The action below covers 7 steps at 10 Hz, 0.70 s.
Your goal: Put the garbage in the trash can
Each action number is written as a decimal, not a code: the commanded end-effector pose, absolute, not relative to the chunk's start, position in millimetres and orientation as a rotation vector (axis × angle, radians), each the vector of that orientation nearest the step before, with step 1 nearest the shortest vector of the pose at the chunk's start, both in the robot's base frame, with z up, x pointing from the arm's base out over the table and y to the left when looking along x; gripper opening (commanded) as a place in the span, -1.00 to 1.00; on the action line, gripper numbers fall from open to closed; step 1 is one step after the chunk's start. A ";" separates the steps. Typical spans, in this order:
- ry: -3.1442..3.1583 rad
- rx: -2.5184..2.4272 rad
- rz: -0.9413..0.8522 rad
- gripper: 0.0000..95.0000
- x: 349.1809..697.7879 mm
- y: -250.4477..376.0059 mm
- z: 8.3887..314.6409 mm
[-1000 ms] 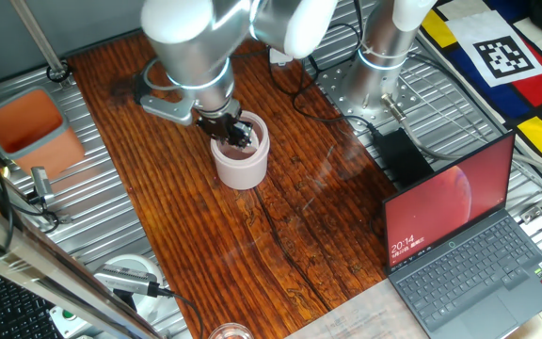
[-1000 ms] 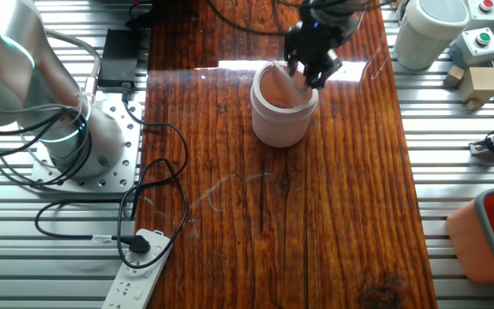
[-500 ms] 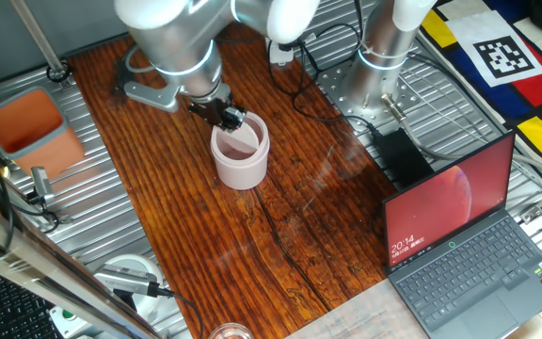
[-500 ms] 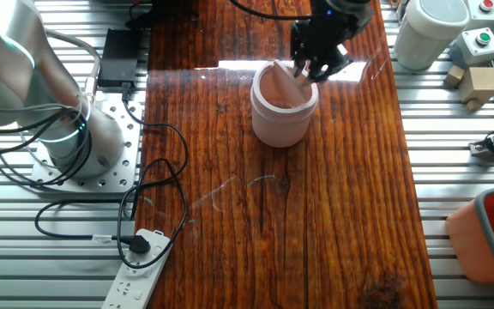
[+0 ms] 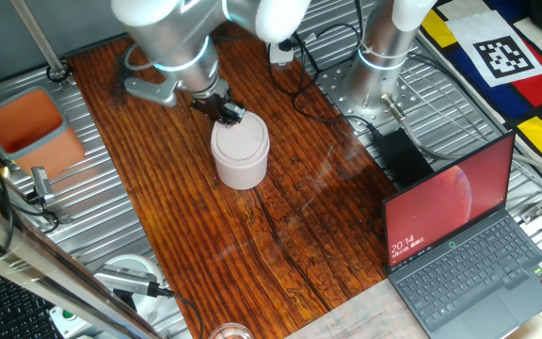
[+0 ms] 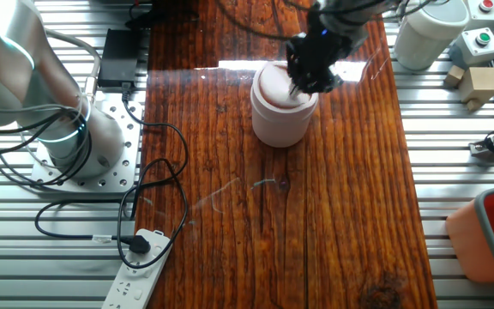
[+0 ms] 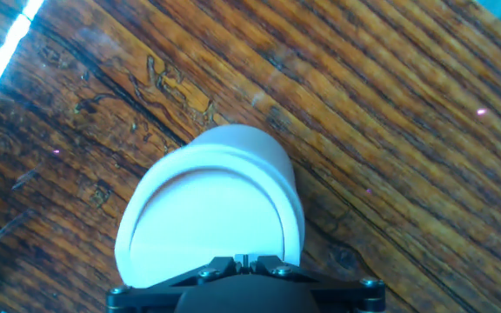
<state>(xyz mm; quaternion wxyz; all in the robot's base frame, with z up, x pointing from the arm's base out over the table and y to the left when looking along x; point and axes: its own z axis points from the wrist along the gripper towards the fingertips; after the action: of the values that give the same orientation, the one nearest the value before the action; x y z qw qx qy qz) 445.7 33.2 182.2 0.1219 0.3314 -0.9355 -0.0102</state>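
Hovering at the trash can's (image 5: 240, 153) rim, the tool (image 6: 309, 79) looks closed and empty, flap lid (image 7: 205, 226) flat, no garbage visible outside.

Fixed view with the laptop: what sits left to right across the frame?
Orange-red tub → gripper at the rim of the trash can → arm's metal base → laptop. The gripper overlaps the can's upper left edge, so those two count as one stop.
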 end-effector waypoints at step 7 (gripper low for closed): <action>-2.953 0.702 -0.051 -1.00 453.4 58.4 203.1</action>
<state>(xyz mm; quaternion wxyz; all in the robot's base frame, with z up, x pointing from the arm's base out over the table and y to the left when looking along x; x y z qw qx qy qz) 450.2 51.8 199.9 0.1053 0.2685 -0.9571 -0.0276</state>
